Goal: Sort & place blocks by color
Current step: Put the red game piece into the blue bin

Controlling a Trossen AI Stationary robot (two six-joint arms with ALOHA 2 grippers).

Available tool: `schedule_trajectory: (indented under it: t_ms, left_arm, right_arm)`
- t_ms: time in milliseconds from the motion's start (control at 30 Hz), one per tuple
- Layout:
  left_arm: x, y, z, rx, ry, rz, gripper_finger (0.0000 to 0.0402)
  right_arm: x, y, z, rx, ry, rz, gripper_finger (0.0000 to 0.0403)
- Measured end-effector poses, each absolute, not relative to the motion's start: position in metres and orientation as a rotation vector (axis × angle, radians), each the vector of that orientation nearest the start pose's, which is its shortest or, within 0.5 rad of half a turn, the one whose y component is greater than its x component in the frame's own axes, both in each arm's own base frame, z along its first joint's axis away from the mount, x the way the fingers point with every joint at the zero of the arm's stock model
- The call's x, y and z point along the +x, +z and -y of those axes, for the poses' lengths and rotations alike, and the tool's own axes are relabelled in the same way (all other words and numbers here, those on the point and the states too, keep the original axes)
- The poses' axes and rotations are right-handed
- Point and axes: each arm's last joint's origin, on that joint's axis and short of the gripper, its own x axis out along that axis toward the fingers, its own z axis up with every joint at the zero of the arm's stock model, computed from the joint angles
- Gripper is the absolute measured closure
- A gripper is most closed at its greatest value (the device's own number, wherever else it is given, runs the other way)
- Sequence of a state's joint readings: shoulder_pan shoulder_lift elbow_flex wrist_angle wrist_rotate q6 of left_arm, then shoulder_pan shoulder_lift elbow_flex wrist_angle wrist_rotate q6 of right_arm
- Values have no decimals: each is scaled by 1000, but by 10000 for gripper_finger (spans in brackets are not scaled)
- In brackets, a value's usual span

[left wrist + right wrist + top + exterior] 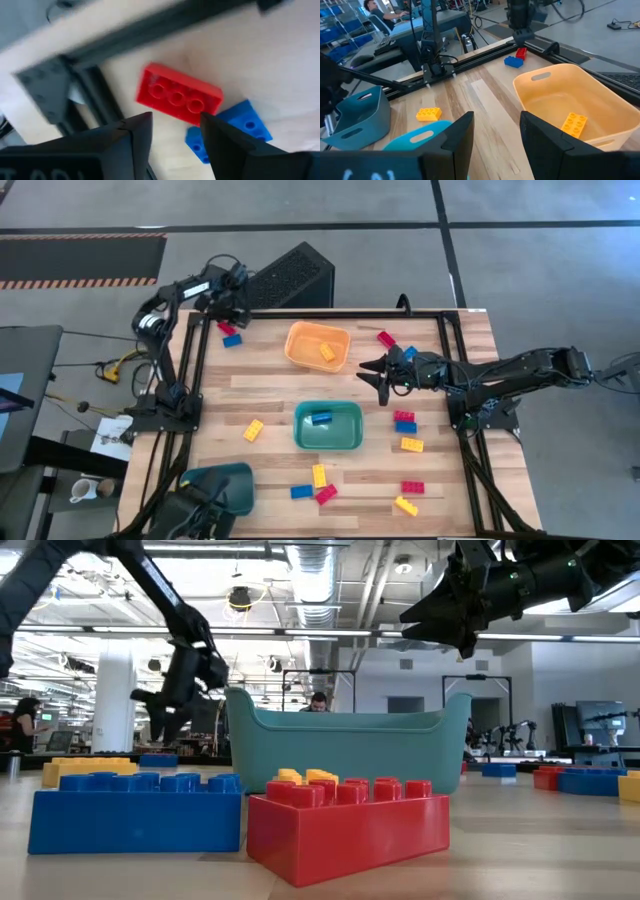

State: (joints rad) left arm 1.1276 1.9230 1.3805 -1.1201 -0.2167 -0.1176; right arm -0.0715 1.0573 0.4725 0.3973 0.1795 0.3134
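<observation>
Along the near edge of the wooden slatted worktop point(270, 405) lie loose small studded plastic toy bricks, a yellow, blue and red cluster point(318, 485) near the middle and a red one point(412, 487) and yellow one point(405, 505) toward the near right corner; a dark blue-green rectangular plastic bin point(228, 483) sits at the near left corner; another black arm reaches over it, so only the rest of that stretch is open room.

Mid-worktop, the teal rectangular plastic bin point(328, 426) holds a single blue brick point(320, 418); a yellow brick point(253, 430) lies just to its left, and a red brick point(404, 417), a blue one point(405, 427) and a yellow one point(411, 444) lie to its right.

The right claw point(375, 376) hovers empty, fingers apart, between the teal bin and the orange rectangular plastic bin point(318, 346), which holds a yellow brick point(327, 352); a low sweep here could clip either rim and shove a bin.

At the far left corner the left claw point(175, 132), fingers apart and empty, hangs over a red brick point(178, 97) touching a blue brick point(230, 130); I judge the risk is greatest here: closing could pinch both, or nudge the red one against the black frame rail point(105, 107) close by, and there is little space for a finger on that side.
</observation>
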Motion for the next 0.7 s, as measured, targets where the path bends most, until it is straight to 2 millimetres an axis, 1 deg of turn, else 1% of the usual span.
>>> schedule_trajectory:
  t_ms: [67,200,300,433,567,700]
  left_arm:
    - [143,170,-315,-883,1087,-1588,258]
    - [147,159,-317,-900,1059,-1666,264]
    - [150,156,-314,-898,1028,-1708,265]
    - [158,157,-311,-866,967,-1721,265]
    - [177,160,-305,-867,844,-1678,265]
    - [200,166,-299,-854,726,-1613,265]
  right_arm:
    - [221,230,21,301,-277,-147,221]
    - [221,230,21,301,-277,-147,221]
    - [221,230,21,300,-278,-147,221]
    - [221,230,21,300,-278,-147,221]
    - [221,230,22,300,-281,-146,221]
    - [221,230,22,300,-281,-146,221]
